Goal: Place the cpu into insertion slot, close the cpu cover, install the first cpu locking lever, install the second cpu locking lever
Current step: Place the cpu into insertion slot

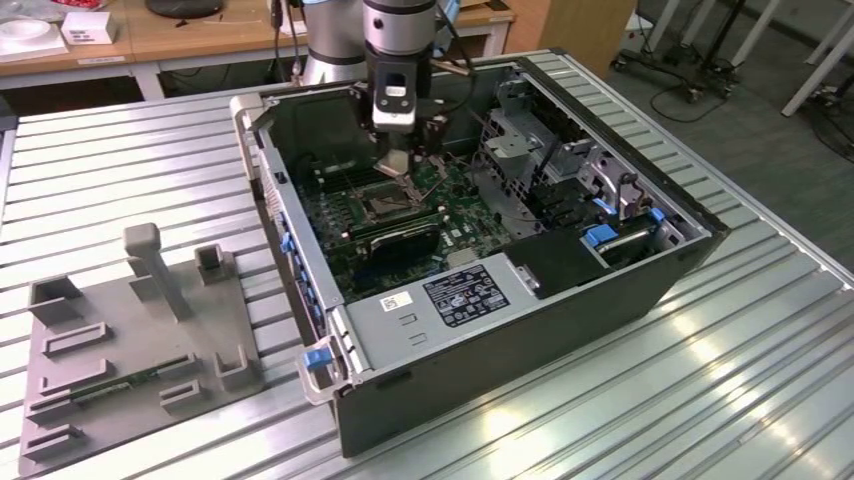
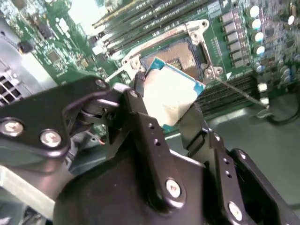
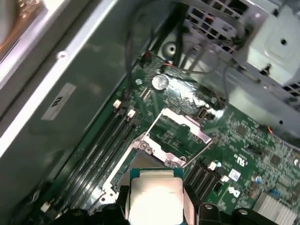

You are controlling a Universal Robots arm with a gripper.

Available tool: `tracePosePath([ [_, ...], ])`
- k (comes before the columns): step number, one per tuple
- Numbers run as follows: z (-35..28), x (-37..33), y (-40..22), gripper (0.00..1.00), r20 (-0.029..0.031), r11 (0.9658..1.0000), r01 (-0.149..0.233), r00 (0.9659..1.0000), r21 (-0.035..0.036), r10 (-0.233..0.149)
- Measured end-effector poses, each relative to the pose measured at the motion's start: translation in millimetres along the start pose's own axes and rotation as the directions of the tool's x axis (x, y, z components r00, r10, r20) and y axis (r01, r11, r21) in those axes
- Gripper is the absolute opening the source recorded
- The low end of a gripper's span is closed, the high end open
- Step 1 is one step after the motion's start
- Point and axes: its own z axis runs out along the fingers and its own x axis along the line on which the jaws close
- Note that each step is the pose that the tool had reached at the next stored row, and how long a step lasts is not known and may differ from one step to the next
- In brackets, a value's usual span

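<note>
Here's the open computer case (image 1: 534, 330) on the table, green motherboard (image 1: 350, 190) facing up around the insertion slot (image 1: 378, 203). The gripper (image 1: 400, 165) hangs just above that slot, and its fingers (image 2: 143, 115) are clamped on opposite edges of the cpu (image 2: 171, 96) (silvery top showing, tilted). The chip hovers over the slot, not seated. At the slot's far edge, the cpu cover (image 3: 183, 125) stands hinged open.

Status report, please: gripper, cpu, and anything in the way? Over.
Gripper shut on cpu, near slot, not seated. Cover open, raised off slot. No obstruction seen.
</note>
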Motion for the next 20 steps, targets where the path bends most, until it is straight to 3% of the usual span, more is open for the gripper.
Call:
tracePosePath([
  [4, 0.9, 0.0, -0.1, 0.54, 0.0057, 0.9980, -0.063, 0.9980, 0.0015, 0.063],
  [10, 0.9, 0.0, -0.1, 0.54, 0.0059, 0.9979, -0.065, 0.9979, 0.0014, 0.065],
  [12, 1.3, 0.1, -0.1, 0.54, 0.0076, 0.9965, -0.084, 0.9965, 0.0015, 0.084],
  [16, 2.1, 0.1, -0.2, 0.54, 0.0144, 0.9878, -0.156, 0.9877, 0.0027, 0.156],
  [20, 3.0, 0.1, -0.3, 0.54, 0.0211, 0.9741, -0.226, 0.9739, 0.0032, 0.226],
])
